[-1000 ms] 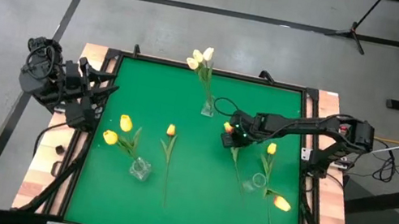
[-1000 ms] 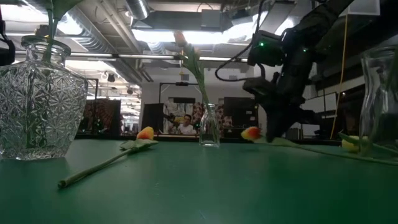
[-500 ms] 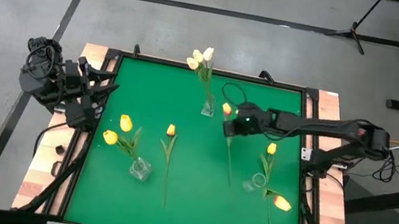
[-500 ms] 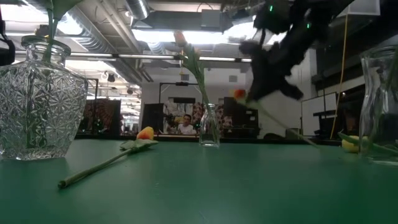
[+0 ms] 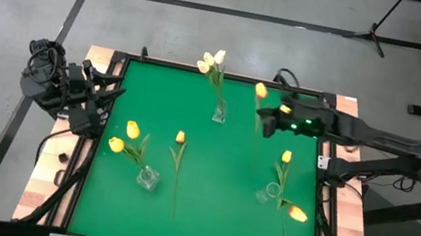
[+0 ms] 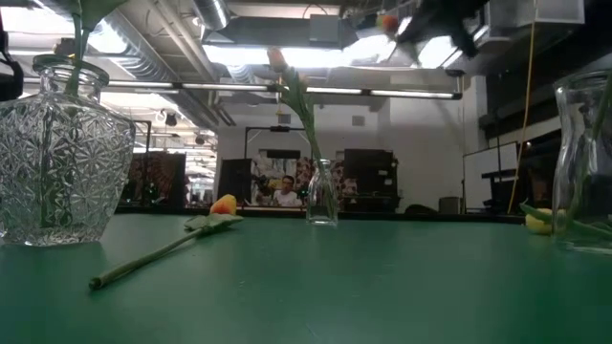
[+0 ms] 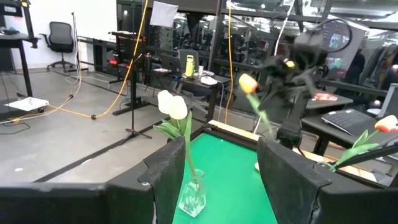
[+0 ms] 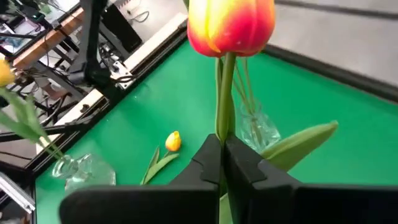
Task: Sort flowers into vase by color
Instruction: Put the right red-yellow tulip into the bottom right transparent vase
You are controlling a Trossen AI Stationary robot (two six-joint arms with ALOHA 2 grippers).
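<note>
My right gripper (image 5: 267, 119) is high above the table's far right part, shut on an orange-red and yellow tulip (image 8: 230, 25), also seen near the top of the low view as tulip head (image 6: 387, 21). White tulips (image 5: 213, 62) stand in a small glass vase (image 5: 219, 115) at the far centre. Two yellow tulips (image 5: 124, 138) sit with their stems in a near-left vase (image 5: 148, 178). A right vase (image 5: 268, 193) holds an orange tulip (image 5: 296, 213). Two tulips lie flat on the mat. My left gripper (image 7: 214, 180) waits open at the table's left edge. My right gripper pinches the tulip's stem (image 8: 222, 127) between its two shut fingers (image 8: 208, 155), a short way below the head. The flower is lifted clear of the table. Its head stands beyond the fingertips, and a leaf (image 8: 298, 143) and the rest of the stem hang behind and below them.
The green mat (image 5: 201, 221) has a raised dark frame around it. Open mat lies in the middle and near centre. The loose tulips' stems run toward the near edge. A large cut-glass vase (image 6: 62, 162) stands close to the low camera.
My right gripper has risen from the mat and swung toward the far right, carrying the orange-red tulip. The flower lay on the mat a second ago; it is now lifted fully clear, with its head raised high.
</note>
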